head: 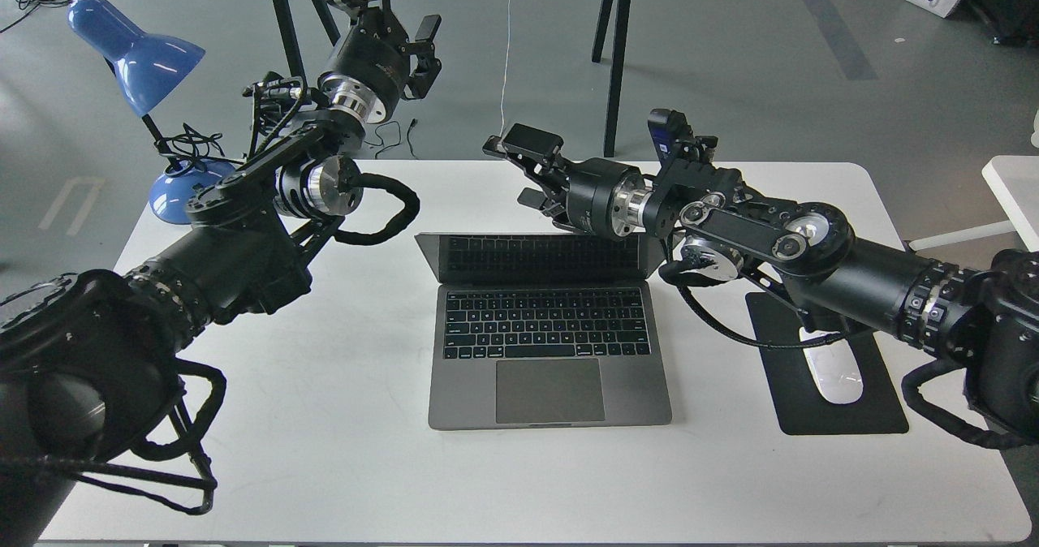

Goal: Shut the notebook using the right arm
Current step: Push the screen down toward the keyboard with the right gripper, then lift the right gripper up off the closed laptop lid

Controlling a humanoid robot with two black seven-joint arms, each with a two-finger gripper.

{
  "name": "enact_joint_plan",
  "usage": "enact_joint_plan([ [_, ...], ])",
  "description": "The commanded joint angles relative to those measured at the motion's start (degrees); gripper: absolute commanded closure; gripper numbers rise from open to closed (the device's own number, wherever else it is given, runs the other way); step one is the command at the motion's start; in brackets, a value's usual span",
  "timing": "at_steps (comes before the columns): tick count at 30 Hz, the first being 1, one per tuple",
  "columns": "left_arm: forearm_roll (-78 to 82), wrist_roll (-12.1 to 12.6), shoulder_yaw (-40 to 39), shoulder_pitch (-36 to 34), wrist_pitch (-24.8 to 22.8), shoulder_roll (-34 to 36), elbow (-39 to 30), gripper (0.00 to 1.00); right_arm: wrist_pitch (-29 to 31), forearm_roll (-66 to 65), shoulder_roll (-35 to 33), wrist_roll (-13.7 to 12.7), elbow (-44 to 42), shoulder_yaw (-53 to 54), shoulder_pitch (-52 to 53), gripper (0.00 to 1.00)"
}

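notebook (549, 344): centre of frame, on the white table (325, 466), base flat, keys and trackpad facing up. Lid open and standing roughly upright, screen edge seen from above, keys mirrored in the black screen.
right gripper (526, 175): upper centre, just above and behind the lid's top edge. Fingers spread, one up, one lower, nothing between them. Touching the lid or not: cannot tell.
right arm (812, 247): enters from the right edge, crosses over the mouse pad (844, 413), blue module near wrist.
left gripper (414, 48): upper left-centre, raised, well apart from the notebook. Fingers look spread, empty.
mouse (832, 372): white, on the pad, lower right, under the arm's cable.
lamp (138, 52): blue, upper left, base at the table's far left corner.
step: judged as lid push underway, not yet shut.
risk 1: finger slips off the thin lid edge; the lid is then left half open.
risk 2: pushing forward rather than down could shove the notebook toward the near edge, since nothing holds the base.
risk 3: a lower finger caught between lid and keys as it closes.
risk 4: forearm or cable sweeping low could drag the mouse off its pad.
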Motion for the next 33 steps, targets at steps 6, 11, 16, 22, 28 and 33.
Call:
enact_joint_plan([
  [6, 0.0, 0.0, 0.0, 0.0, 0.0, 0.0, 0.0, 0.0, 0.1, 0.0, -9.3, 0.0, 11.6, -3.4, -3.7, 0.0],
  [11, 0.0, 0.0, 0.0, 0.0, 0.0, 0.0, 0.0, 0.0, 0.1, -0.6, -11.6, 0.0, 16.9, -5.0, -7.3, 0.0],
  [16, 0.0, 0.0, 0.0, 0.0, 0.0, 0.0, 0.0, 0.0, 0.0, -0.7, -11.6, 0.0, 17.2, -5.3, -10.4, 0.0],
  [22, 0.0, 0.0, 0.0, 0.0, 0.0, 0.0, 0.0, 0.0, -0.1, -0.9, -11.3, -0.4, 16.9, -6.3, -13.3, 0.0],
  [28, 0.0, 0.0, 0.0, 0.0, 0.0, 0.0, 0.0, 0.0, -0.2, -1.0, -11.3, -0.3, 16.6, -8.4, -14.4, 0.0],
  [33, 0.0, 0.0, 0.0, -0.1, 0.0, 0.0, 0.0, 0.0, -0.6, -1.3, -11.3, -0.3, 16.0, -8.4, -15.0, 0.0],
])
